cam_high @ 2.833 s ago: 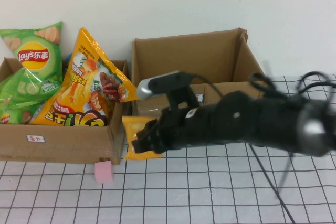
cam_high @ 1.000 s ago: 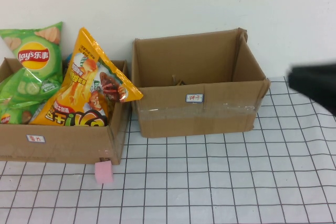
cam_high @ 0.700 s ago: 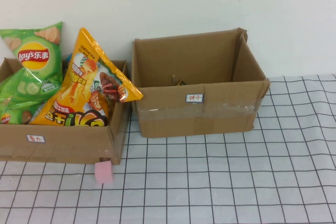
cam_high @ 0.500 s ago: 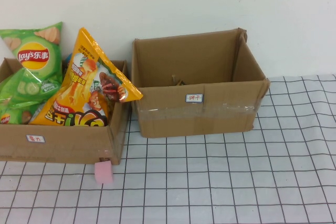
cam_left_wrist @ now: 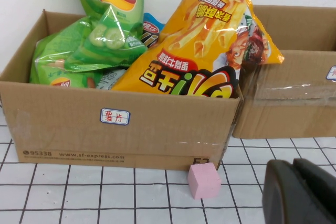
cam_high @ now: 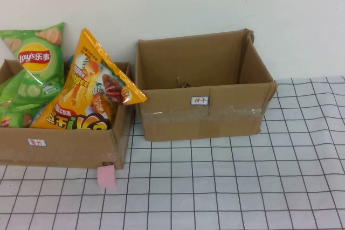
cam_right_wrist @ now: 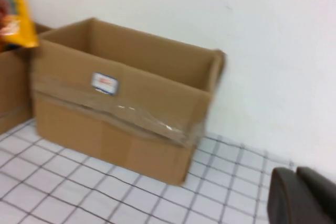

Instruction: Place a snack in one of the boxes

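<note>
1. Both arms are absent from the high view. Left gripper (cam_left_wrist: 302, 192) and right gripper (cam_right_wrist: 299, 195) each show only at a wrist-view edge; both are shut and empty.
2. Orange snack bag (cam_high: 94, 87) stands in the left box (cam_high: 64, 146); task looks complete.
3. Right box (cam_high: 202, 114): contents hidden.
4. Green bag (cam_high: 35, 60) reads "Lay's"; the left box reads "www.sf-express.com" in the left wrist view.
</note>
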`<state>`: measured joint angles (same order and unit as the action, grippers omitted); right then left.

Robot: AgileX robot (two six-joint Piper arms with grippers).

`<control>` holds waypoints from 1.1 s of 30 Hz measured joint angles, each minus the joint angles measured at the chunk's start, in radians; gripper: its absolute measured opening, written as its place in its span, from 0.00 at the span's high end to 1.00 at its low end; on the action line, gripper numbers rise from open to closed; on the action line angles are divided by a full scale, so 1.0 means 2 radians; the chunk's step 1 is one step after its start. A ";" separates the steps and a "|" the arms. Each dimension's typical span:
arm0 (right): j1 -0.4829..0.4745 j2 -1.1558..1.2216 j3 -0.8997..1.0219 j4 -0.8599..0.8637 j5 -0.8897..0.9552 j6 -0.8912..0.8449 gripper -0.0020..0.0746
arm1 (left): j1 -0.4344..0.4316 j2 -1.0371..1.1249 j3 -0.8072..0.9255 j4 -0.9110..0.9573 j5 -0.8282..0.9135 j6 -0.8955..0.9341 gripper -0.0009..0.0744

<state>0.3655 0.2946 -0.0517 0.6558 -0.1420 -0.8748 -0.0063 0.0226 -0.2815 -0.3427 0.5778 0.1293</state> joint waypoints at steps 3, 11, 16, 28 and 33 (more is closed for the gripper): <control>-0.043 -0.030 0.028 -0.142 0.006 0.162 0.97 | 0.000 0.000 0.000 0.000 0.000 0.000 0.99; -0.186 -0.125 0.040 -0.377 0.149 0.421 0.97 | 0.000 0.000 0.000 0.000 0.000 0.000 0.99; -0.223 -0.152 0.040 -0.387 0.197 0.422 0.97 | 0.000 0.000 0.000 0.000 0.000 0.000 0.99; -0.223 -0.152 0.039 -0.389 0.241 0.422 0.97 | 0.000 0.000 0.000 0.000 0.000 0.000 0.99; -0.223 -0.152 0.039 -0.389 0.242 0.422 0.97 | 0.000 0.000 0.000 0.000 0.000 0.000 0.99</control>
<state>-0.0813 -0.0087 0.0269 -0.1226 0.3426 -0.0308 -0.0063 0.0226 -0.2815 -0.3427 0.5778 0.1293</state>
